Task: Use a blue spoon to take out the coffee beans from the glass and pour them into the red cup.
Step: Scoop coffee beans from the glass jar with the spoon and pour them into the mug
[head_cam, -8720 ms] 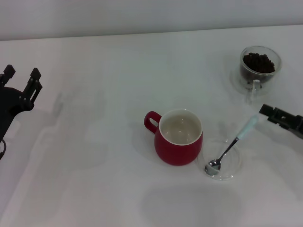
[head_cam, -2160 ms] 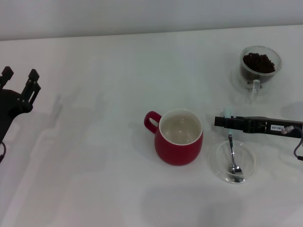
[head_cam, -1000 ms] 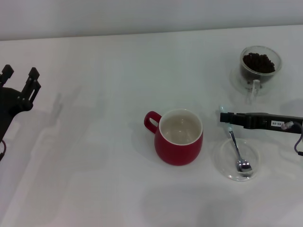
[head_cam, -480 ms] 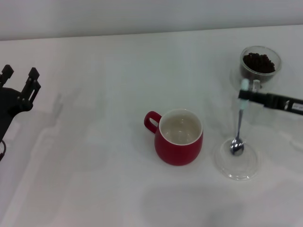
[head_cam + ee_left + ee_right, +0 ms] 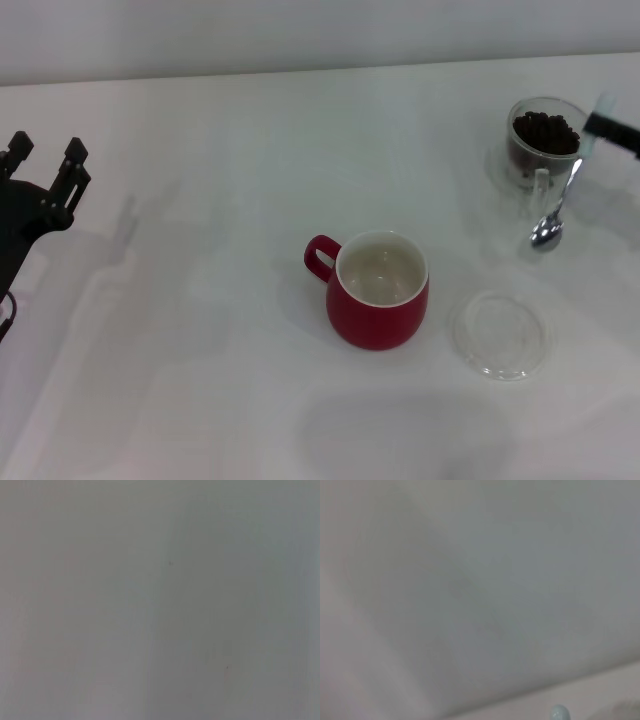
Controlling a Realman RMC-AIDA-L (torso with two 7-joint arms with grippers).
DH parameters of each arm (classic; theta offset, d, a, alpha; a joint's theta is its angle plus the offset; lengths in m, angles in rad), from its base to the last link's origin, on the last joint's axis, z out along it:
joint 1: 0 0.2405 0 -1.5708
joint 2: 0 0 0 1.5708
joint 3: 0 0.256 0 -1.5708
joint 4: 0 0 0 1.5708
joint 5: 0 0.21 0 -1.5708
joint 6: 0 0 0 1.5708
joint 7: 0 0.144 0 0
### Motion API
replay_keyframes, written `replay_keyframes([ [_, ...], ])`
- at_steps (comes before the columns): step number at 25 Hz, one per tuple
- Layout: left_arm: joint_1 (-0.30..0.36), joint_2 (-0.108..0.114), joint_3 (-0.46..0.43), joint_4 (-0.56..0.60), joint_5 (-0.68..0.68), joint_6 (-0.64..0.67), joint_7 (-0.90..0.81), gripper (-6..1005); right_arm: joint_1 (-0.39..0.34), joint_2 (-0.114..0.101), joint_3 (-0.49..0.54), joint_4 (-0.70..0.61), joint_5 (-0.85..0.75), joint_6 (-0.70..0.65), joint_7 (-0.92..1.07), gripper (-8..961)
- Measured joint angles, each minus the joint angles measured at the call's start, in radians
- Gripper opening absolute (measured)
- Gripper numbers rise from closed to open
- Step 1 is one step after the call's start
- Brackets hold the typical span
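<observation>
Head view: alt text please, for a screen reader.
The right pincer holds a blue spoon hanging beside a glass of coffee beans. An empty red cup sits mid-table beside a clear saucer; the left pincer waits far left.

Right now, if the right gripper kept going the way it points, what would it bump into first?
Probably the small clear glass heaped with dark coffee beans. The right gripper, holding the blue-handled metal spoon, points left toward it, though depth is unclear.
</observation>
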Motion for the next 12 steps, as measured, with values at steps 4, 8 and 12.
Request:
replay_keyframes([
  [4,0.002,-0.001,0.000,-0.001,-0.001,0.000,0.000,642,0.008,0.000,0.086,-0.002,0.022,0.004,-0.049,142],
  [8,0.009,-0.001,0.004,-0.014,0.000,0.000,0.000,642,0.021,0.000,0.097,-0.004,0.106,-0.018,-0.112,142],
  [12,0.013,-0.003,0.007,-0.017,0.001,-0.001,0.000,642,0.046,0.006,0.098,-0.004,0.164,-0.064,-0.187,142],
])
